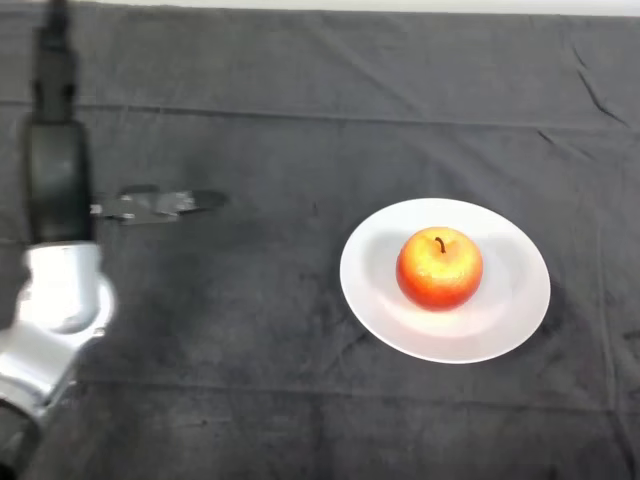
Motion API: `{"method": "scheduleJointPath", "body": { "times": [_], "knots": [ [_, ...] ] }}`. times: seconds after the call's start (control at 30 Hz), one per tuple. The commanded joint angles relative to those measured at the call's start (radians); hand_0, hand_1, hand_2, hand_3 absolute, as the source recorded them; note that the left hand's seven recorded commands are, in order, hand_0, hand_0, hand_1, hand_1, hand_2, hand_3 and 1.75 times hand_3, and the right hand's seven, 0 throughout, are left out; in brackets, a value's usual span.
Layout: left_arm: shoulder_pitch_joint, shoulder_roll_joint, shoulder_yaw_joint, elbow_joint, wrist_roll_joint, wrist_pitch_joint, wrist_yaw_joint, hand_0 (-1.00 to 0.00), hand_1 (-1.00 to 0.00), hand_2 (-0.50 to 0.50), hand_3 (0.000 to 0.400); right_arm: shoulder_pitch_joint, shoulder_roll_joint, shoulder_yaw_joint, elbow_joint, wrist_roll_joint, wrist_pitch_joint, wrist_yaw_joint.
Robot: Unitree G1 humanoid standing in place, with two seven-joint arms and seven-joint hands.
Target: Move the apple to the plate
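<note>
A red and yellow apple [440, 268] with a short dark stem stands upright in the middle of a white plate [512, 312] at the right of the table. My left hand [58, 180] is at the far left, well apart from the plate and the apple. It points towards the table's far edge. Its fingers [52, 60] are straight and its thumb [160, 205] sticks out to the right. The hand is open and holds nothing.
The table is covered by a dark grey cloth [250, 350] with a few creases. A pale strip [400, 5] runs along the far edge of the table. My silver-grey forearm [55, 320] comes in at the lower left.
</note>
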Motion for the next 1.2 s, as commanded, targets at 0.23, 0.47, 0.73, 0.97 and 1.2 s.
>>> {"method": "scheduleJointPath", "body": {
  "times": [0.23, 0.47, 0.73, 0.97, 1.2],
  "knots": [
    [0.171, 0.122, 0.136, -0.109, -0.024, -0.046, 0.007, 0.00, 0.00, 0.00, 0.000, 0.009, -0.011, -0.0129, -0.015, 0.0113, -0.005, 0.0039],
    [0.292, 0.171, 0.255, -0.114, -0.012, -0.103, 0.015, 0.00, 0.00, 0.00, 0.000, 0.010, -0.010, -0.0124, -0.017, 0.0109, -0.005, 0.0022],
    [0.356, 0.188, 0.376, -0.029, 0.006, -0.173, 0.021, 0.00, 0.00, 0.00, 0.000, 0.010, -0.009, -0.0121, -0.019, 0.0108, -0.004, 0.0010],
    [0.361, 0.168, 0.448, 0.051, 0.044, -0.204, 0.041, 0.00, 0.00, 0.00, 0.000, 0.010, -0.009, -0.0121, -0.019, 0.0109, -0.004, 0.0006],
    [0.342, 0.134, 0.484, 0.084, 0.104, -0.202, 0.072, 0.00, 0.00, 0.00, 0.000, 0.010, -0.009, -0.0122, -0.019, 0.0111, -0.004, 0.0005]
  ]
}}
